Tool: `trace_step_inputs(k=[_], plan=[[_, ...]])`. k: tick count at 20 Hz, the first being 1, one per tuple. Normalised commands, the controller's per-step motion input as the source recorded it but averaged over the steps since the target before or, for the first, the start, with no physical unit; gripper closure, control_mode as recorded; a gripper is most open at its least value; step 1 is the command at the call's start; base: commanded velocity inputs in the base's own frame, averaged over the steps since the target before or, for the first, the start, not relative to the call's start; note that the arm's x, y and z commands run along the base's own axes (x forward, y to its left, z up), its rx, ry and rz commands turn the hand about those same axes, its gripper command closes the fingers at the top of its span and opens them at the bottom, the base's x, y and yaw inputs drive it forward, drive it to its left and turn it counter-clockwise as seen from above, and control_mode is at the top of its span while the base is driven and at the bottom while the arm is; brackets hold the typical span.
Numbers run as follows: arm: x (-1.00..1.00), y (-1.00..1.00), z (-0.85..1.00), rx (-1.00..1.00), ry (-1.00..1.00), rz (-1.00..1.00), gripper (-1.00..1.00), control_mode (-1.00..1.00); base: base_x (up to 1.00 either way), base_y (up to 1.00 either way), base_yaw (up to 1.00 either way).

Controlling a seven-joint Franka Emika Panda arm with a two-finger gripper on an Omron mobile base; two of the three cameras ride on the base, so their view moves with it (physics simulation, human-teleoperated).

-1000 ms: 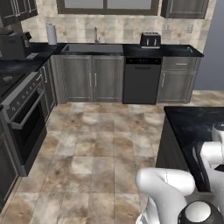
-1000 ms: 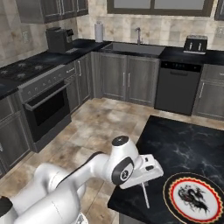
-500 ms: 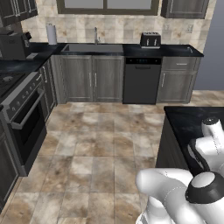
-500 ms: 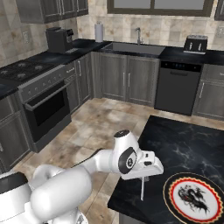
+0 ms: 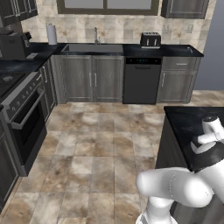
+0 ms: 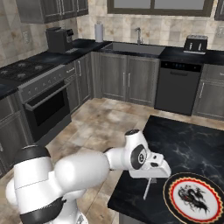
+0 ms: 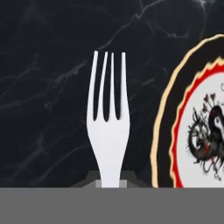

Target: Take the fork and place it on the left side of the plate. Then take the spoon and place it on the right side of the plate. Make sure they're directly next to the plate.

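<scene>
Hand (image 6: pixel 151 178) clamped on the slim, flat fork (image 7: pixel 107 127) — tines beside the round, patterned plate (image 7: pixel 162 131).

Glossy white rounded arm (image 6: pixel 83 168) segments, dark grey bands and round caps at the joints.

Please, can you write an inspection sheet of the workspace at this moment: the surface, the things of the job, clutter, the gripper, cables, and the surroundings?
Surface: black marbled stone counter, bare around the work spot.
Job's things: slim white fork hangs in the grip, tines toward the counter, left of the small round plate with a red-orange rim and dark dragon centre; hand view shows a gap between them. Spoon: nothing seen.
Clutter: nothing seen.
Gripper: gripper shut on the fork's handle, over the counter beside the plate.
Cables: nothing seen.
Surroundings: grey cabinets, sink, toaster, dishwasher, oven, coffee machine, paper towel roll.
</scene>
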Motion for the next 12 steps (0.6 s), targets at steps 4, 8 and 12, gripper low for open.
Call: trace_step_inputs(k=[4,8,12], plan=[[0.12,-0.12,-0.01,0.0,0.0,-0.11,1.0,-1.0,0.0,0.0,0.0],[0.04,-0.22,-0.03,0.0,0.0,-0.02,1.0,-1.0,0.0,0.0,0.0],[0.0,-0.34,-0.13,-0.02,-0.02,0.0,1.0,-1.0,0.0,0.0,0.0]])
